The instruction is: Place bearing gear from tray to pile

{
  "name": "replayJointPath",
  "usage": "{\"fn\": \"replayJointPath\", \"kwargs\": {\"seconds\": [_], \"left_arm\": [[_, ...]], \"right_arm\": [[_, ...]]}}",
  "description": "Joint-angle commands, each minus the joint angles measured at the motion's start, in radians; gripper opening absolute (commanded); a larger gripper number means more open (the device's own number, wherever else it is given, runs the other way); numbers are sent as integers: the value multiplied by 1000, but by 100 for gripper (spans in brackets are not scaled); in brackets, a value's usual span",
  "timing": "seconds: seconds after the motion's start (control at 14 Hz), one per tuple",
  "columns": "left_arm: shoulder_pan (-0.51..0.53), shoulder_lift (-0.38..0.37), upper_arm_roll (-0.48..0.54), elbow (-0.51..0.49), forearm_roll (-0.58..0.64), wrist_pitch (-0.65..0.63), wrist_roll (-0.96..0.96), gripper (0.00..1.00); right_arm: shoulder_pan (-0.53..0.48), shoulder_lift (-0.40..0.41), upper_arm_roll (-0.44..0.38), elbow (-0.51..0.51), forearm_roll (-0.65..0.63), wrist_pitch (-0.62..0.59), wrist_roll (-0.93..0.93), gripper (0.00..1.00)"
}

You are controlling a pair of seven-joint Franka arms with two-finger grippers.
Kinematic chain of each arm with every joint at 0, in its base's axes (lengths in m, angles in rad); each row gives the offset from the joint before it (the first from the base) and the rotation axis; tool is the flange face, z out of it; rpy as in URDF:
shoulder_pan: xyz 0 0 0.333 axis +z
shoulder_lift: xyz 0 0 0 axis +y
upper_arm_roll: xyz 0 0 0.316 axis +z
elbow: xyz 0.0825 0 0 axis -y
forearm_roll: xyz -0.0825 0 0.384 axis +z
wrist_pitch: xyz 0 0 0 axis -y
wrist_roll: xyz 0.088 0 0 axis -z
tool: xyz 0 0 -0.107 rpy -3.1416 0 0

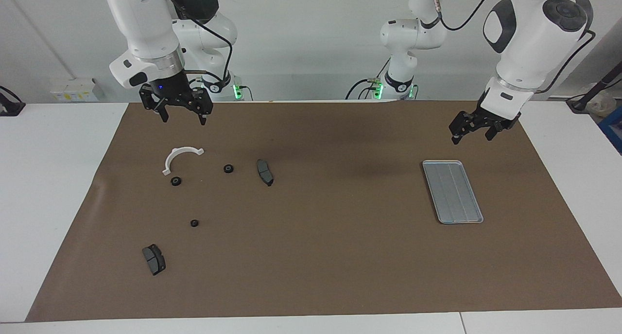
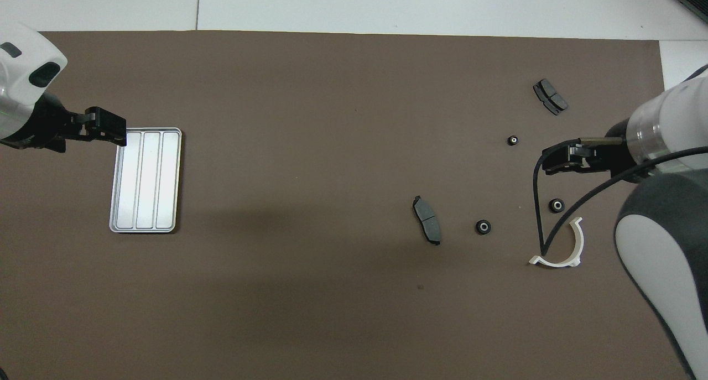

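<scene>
Three small black gears (image 1: pixel 228 168) (image 1: pixel 176 181) (image 1: pixel 194 223) lie in the pile with two brake pads (image 1: pixel 265 172) (image 1: pixel 153 259) and one white bracket (image 1: pixel 181 158). The tray (image 1: pixel 452 191) looks bare. Right gripper (image 1: pixel 181 115) spread above the mat (image 1: pixel 316 256) near the bracket; left gripper (image 1: pixel 472 132) apparently spread near the tray.

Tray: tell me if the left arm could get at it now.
Probably yes. The left end effector hangs high above the tray, nothing lies between them, and the tray holds nothing.

Grey metal tray (image 1: pixel 453 192) with lengthwise grooves, sitting on a plain brown mat (image 1: pixel 320 256) over the white counter (image 1: pixel 48 178). Pile's got a white half-ring bracket (image 1: pixel 181 157), two dark grey pads (image 1: pixel 265 172), and three little black bearing gears (image 1: pixel 228 168).
</scene>
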Motion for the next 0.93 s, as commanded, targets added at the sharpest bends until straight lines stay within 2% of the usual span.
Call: {"fn": "replayJointPath", "kwargs": {"seconds": [0.0, 0.14, 0.86], "left_arm": [[2, -29, -1, -45, 13, 34, 11, 100], [3, -29, -1, -45, 12, 41, 46, 100], [6, -28, -1, -44, 12, 41, 52, 100]], "right_arm": [[-8, -1, 4, -8, 21, -7, -12, 100], [-9, -16, 4, -35, 25, -8, -10, 100], [-37, -16, -2, -38, 79, 1, -60, 100]]}}
